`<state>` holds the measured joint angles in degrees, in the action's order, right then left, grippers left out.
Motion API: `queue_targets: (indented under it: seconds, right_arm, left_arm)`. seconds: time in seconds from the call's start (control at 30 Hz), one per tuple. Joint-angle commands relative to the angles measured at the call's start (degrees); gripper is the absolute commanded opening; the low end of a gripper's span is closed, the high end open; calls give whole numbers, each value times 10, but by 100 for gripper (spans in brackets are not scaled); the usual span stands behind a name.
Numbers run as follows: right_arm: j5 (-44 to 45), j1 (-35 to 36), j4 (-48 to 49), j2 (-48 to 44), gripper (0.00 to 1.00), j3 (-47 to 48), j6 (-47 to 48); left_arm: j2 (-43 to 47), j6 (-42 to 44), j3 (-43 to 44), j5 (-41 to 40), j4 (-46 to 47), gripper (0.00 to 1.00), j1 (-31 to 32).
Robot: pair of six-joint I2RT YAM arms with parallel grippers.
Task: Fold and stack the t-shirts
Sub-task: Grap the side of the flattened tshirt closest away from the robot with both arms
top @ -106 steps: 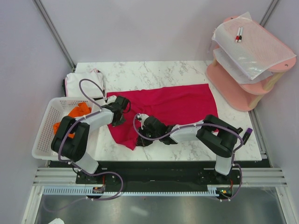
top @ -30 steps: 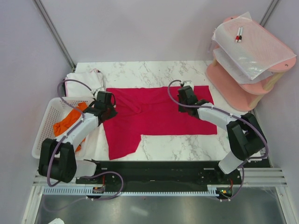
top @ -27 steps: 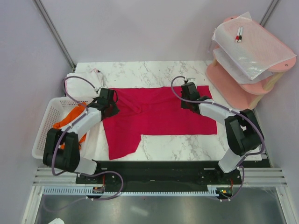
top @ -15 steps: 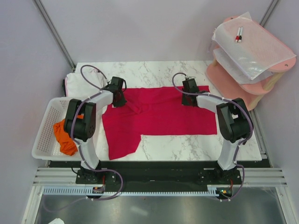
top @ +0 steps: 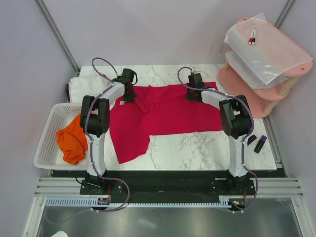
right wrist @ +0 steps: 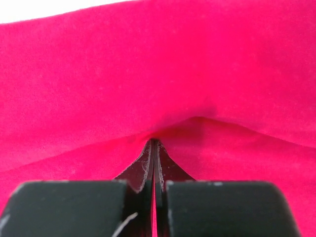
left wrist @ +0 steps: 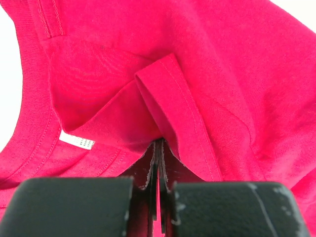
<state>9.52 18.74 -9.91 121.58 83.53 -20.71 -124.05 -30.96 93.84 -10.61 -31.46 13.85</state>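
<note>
Flanking crimson shirt (top: 168,111): basket (top: 46,134), pink shelf (top: 244,96)

We see a white marble-patterned table (top: 197,148). A crimson-red cloth t-shirt (top: 168,113) lies spread across its middle, and a white cloth t-shirt (top: 81,86) sits bunched at the far left corner. Near the right edge, a small purple object (top: 261,143) and a small black object (top: 251,139) lie just beside each other.

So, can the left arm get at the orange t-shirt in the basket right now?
Probably not yet: the left end effector is shut on the crimson t-shirt. Otherwise the orange t-shirt lies uncovered in the white mesh basket on that side.
</note>
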Motion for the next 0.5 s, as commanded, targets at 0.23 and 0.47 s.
queue_targets:
  seconds: [0.23, 0.47]
  right_arm:
    - [-5, -22, -18, 51, 0, 106, 23]
    - [-14, -22, 9, -170, 12, -51, -6]
  left_arm:
    - [-10, 9, 90, -8, -38, 2, -22]
    - [209, 13, -100, 51, 35, 2, -12]
